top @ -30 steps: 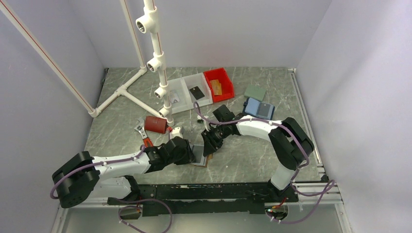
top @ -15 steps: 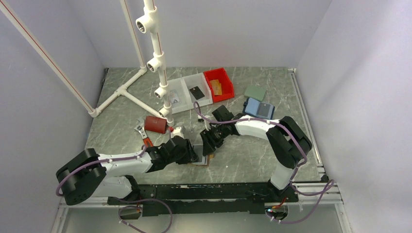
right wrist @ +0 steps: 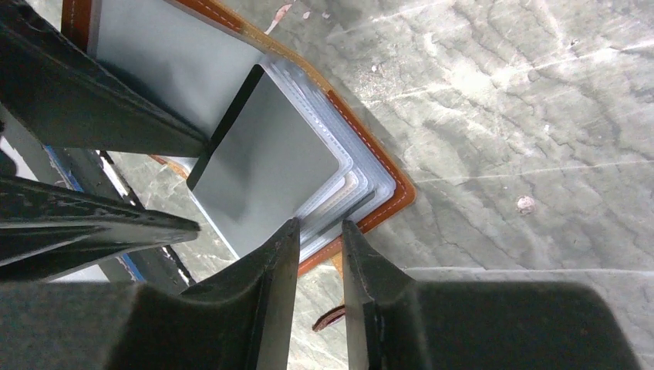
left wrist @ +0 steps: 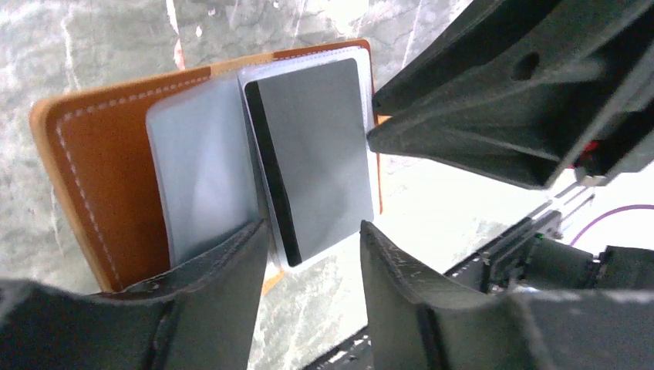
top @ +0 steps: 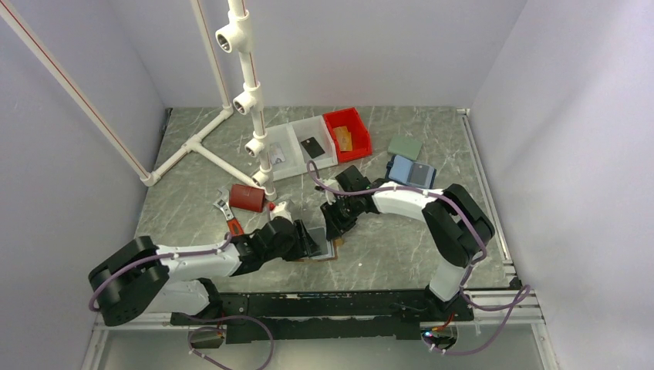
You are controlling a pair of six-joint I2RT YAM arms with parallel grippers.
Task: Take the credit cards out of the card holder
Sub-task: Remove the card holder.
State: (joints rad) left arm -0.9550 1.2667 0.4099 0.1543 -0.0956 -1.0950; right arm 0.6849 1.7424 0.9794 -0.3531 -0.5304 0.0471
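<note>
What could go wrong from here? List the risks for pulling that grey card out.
1. The right pincer sits at the corner where the grey card and the clear sleeves stack, so it may pinch a sleeve instead of the card.
2. The left pincer stands open at the near edge of the card holder; if it isn't pinning it, the holder could drag along.

Card holder (left wrist: 92, 177) crowded from the left and from behind
The left end effector (top: 307, 241) blocks its left side, the right end effector (top: 336, 230) its far side; bare table (top: 393, 247) opens to its right; a dark red cylinder (top: 247, 197) and wrench (top: 222, 208) stand behind-left.
</note>
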